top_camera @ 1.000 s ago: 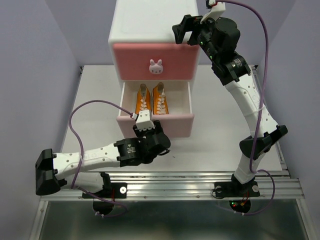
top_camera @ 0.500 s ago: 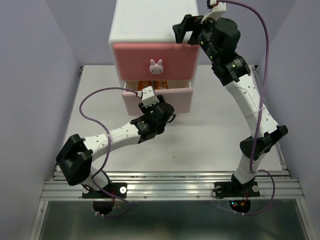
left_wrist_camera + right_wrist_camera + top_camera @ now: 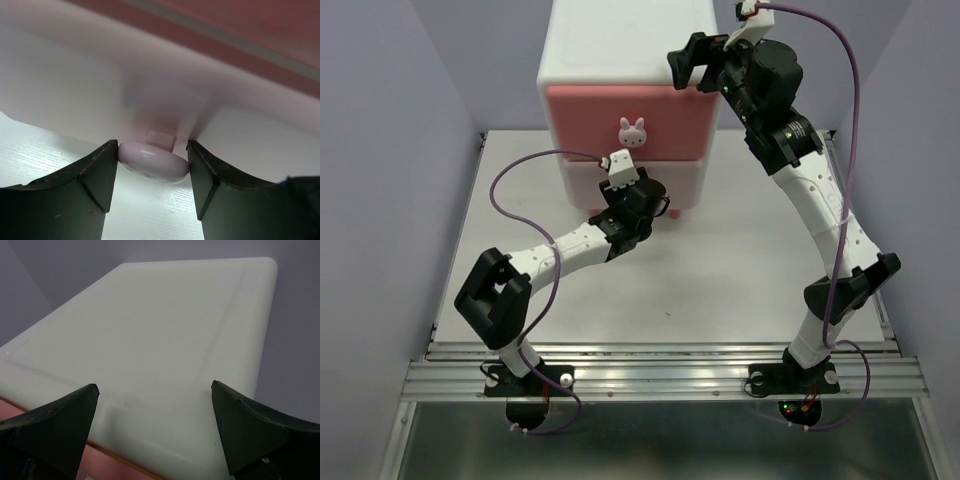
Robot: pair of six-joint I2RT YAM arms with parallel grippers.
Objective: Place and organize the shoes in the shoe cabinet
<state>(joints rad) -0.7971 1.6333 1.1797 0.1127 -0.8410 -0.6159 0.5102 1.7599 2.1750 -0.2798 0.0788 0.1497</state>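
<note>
The white shoe cabinet [image 3: 620, 50] stands at the back of the table. Its darker pink upper drawer [image 3: 580, 125] is closed, with a white bunny knob [image 3: 633, 131]. Its paler pink lower drawer [image 3: 685, 183] is pushed in. My left gripper [image 3: 638, 192] is at that drawer's front; in the left wrist view its fingers [image 3: 102, 172] are shut on the lower drawer knob [image 3: 154, 161]. My right gripper [image 3: 692, 62] is open and empty above the cabinet's top right corner; the right wrist view shows the white top [image 3: 150, 335]. No shoes are in view.
The white table [image 3: 740, 270] has purple walls on both sides and behind. A metal rail [image 3: 660, 375] runs along the near edge by the arm bases. The left arm's purple cable [image 3: 505, 195] loops left of the cabinet.
My left gripper has pushed the lower drawer in from wide open to shut, hiding the orange shoes inside. The left arm stretched forward. The right arm has hardly moved.
</note>
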